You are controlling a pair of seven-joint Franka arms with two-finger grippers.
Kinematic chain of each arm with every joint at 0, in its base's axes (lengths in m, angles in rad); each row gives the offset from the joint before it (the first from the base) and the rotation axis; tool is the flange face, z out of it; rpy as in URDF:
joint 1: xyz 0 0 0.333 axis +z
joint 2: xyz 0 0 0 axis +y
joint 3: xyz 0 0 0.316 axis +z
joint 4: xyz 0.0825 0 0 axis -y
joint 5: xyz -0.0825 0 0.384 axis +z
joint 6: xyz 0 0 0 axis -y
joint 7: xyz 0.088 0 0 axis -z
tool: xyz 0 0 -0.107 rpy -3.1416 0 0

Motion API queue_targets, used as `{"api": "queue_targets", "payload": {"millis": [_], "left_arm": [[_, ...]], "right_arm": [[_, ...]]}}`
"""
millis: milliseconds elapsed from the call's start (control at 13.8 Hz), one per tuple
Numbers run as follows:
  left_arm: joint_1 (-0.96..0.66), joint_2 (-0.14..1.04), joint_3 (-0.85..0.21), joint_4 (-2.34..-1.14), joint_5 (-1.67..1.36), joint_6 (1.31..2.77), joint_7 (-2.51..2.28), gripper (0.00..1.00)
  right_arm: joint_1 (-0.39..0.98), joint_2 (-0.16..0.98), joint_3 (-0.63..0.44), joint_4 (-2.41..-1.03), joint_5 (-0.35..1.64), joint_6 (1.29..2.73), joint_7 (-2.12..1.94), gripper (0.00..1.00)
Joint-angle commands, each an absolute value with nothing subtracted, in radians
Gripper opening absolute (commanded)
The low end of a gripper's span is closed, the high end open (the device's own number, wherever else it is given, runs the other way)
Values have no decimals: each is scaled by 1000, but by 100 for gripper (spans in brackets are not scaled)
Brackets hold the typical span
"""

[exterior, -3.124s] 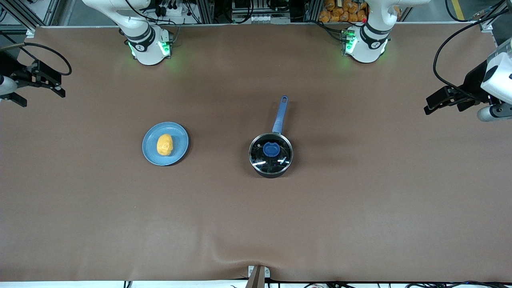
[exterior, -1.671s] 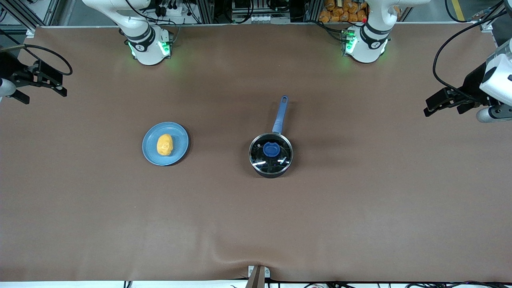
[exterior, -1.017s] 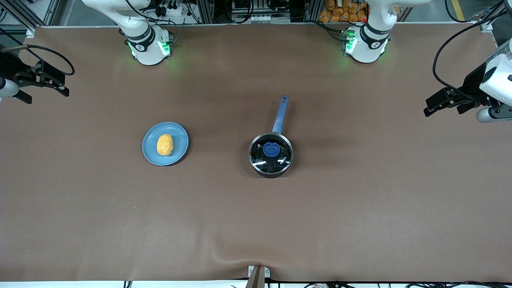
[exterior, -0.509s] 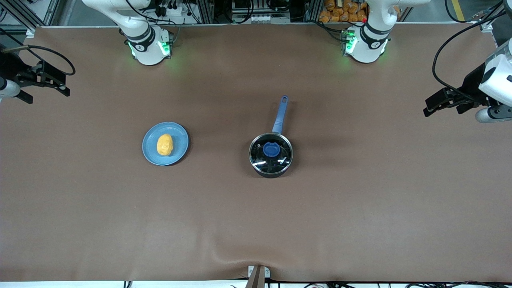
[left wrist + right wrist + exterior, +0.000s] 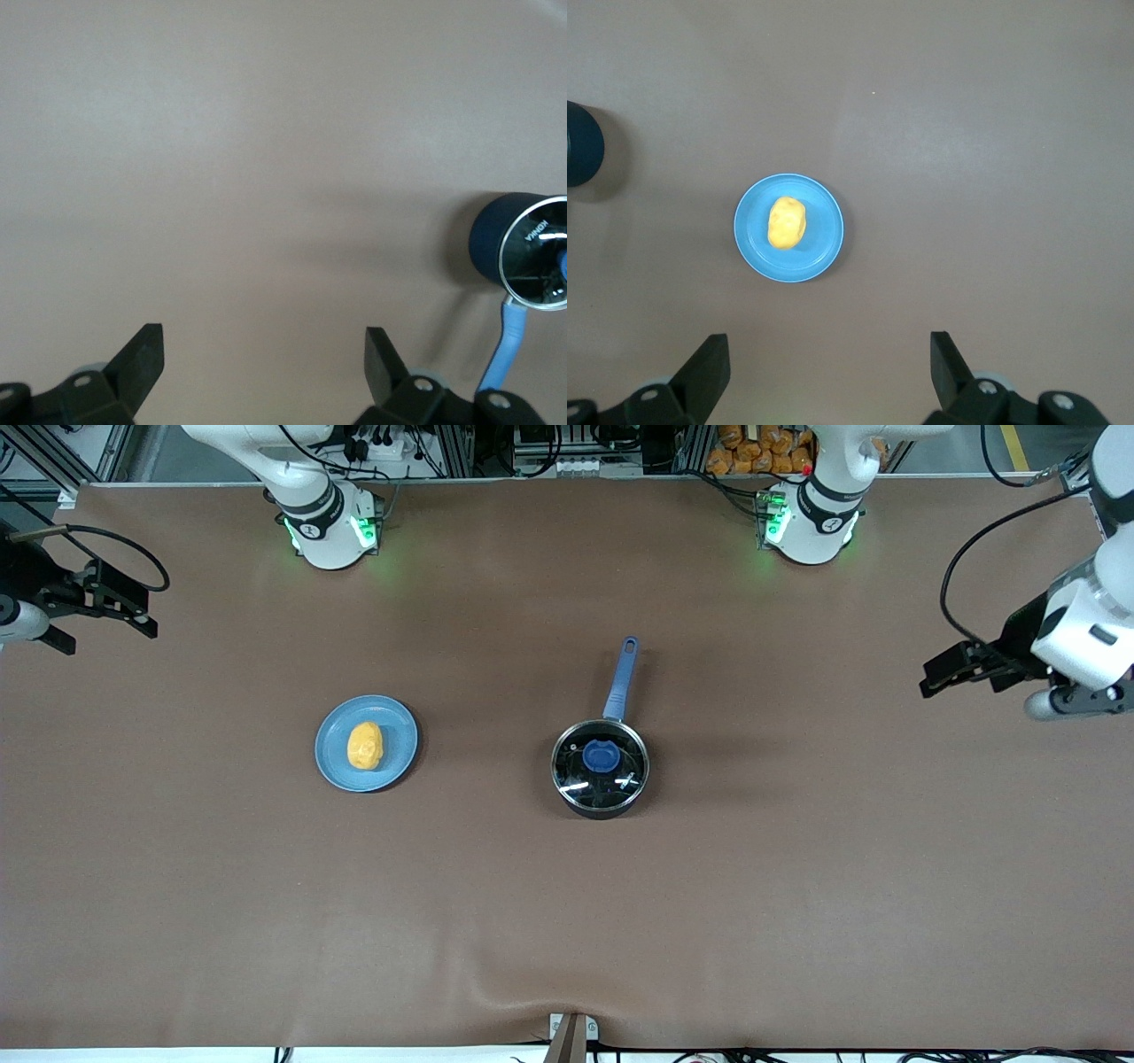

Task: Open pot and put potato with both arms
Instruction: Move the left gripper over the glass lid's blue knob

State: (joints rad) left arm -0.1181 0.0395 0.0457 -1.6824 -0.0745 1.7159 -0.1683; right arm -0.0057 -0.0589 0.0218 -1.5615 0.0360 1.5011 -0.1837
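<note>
The black pot (image 5: 601, 771) stands mid-table with its glass lid and blue knob (image 5: 601, 756) on; its blue handle (image 5: 620, 677) points toward the robots' bases. It also shows in the left wrist view (image 5: 521, 251). The yellow-orange potato (image 5: 364, 745) lies on a blue plate (image 5: 399, 760), toward the right arm's end; the right wrist view shows the potato (image 5: 786, 222) too. My left gripper (image 5: 946, 672) is open and empty, high over the left arm's end of the table (image 5: 264, 341). My right gripper (image 5: 102, 615) is open and empty over the right arm's end (image 5: 829, 347).
The brown table cover (image 5: 567, 903) spreads wide around the pot and plate. The blue plate shows in the right wrist view (image 5: 824, 257). Both arm bases (image 5: 330, 527) (image 5: 811, 522) stand along the table edge farthest from the front camera. A small bracket (image 5: 569, 1032) sits at the nearest edge.
My left gripper has moved in over the table toward the pot and a little nearer the front camera. My right gripper has crept slightly inward. Pot and potato have not moved.
</note>
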Motion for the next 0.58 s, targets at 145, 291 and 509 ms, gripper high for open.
{"api": "queue_targets", "payload": {"millis": [145, 291, 509], "left_arm": [[-138, 90, 22, -1766, -100, 1865, -179, 100], [-143, 136, -35, -1761, -97, 1914, -269, 100], [-166, 189, -118, -1749, -89, 1973, -431, 100]], "right_arm": [[3, -49, 14, -1545, 49, 1483, -167, 100], [3, -49, 14, -1545, 49, 1479, -167, 100], [2, -49, 14, -1545, 49, 1473, -173, 100]]}}
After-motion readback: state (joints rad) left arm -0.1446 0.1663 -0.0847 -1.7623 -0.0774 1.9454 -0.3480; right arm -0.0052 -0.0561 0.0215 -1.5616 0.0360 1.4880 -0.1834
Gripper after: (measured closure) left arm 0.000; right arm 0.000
